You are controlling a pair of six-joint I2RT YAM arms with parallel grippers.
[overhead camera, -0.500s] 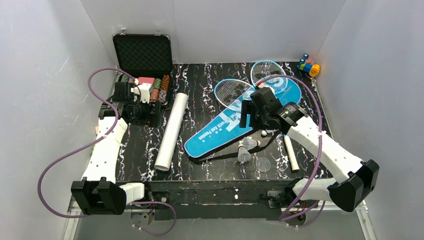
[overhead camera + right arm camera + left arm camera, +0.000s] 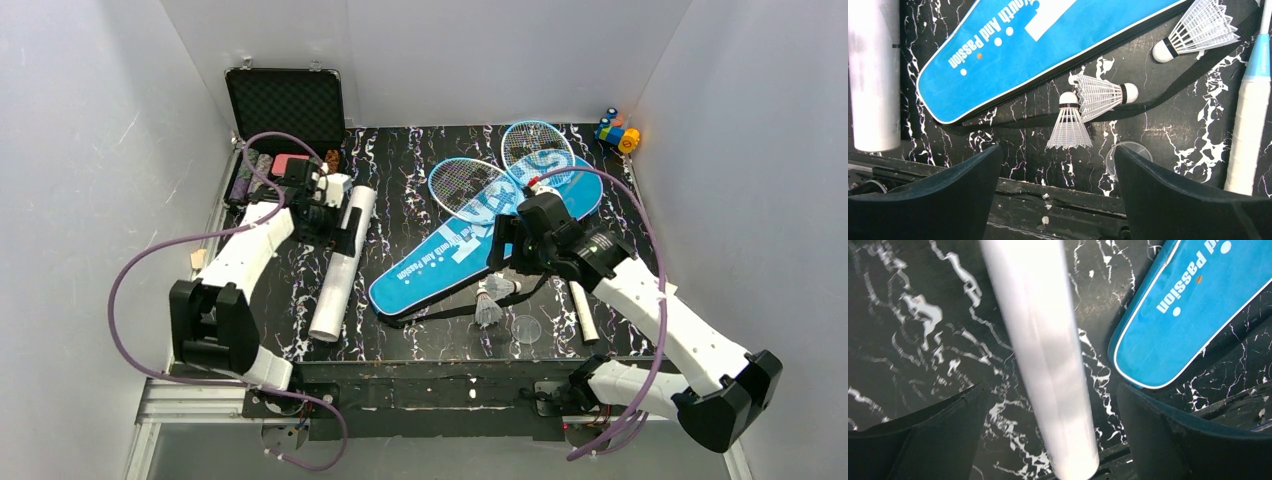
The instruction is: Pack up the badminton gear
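One long white tube (image 2: 333,295) lies on the black marbled table (image 2: 400,170), left of the blue racket-shaped bag (image 2: 450,255), its long axis running near-to-far between the released jaws of the left gripper (image 2: 1050,387), with the likewise open right gripper (image 2: 1058,147) well apart.

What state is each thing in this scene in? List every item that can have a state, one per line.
left gripper: open, fingers either side of the white tube, not gripping it
right gripper: open, empty, above the shuttlecocks
white tube: lying flat
shuttlecocks: loose, outside the tube
blue bag: lying flat
rackets: out of the bag, lying flat
black case: lid open
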